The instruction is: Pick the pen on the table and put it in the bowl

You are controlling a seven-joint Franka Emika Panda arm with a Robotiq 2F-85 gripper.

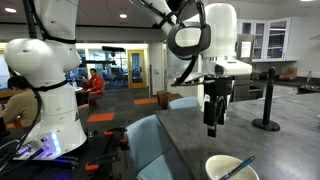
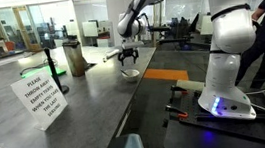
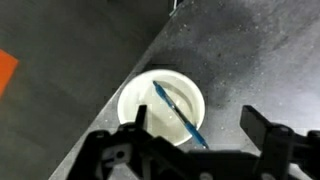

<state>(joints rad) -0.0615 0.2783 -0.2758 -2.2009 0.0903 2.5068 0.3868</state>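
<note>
The blue pen lies slanted inside the cream-white bowl, its lower end resting over the bowl's rim. The bowl stands on the dark grey table near its edge. In an exterior view the bowl sits at the bottom with the pen sticking out of it. In an exterior view the bowl is small, under the arm. My gripper is open and empty, hanging above the bowl; it also shows in both exterior views.
A black round-based post stands on the table behind the gripper. A paper sign, a black post and a brownish-grey container stand on the near table. My arm's white base stands beside the table. The table edge runs close to the bowl.
</note>
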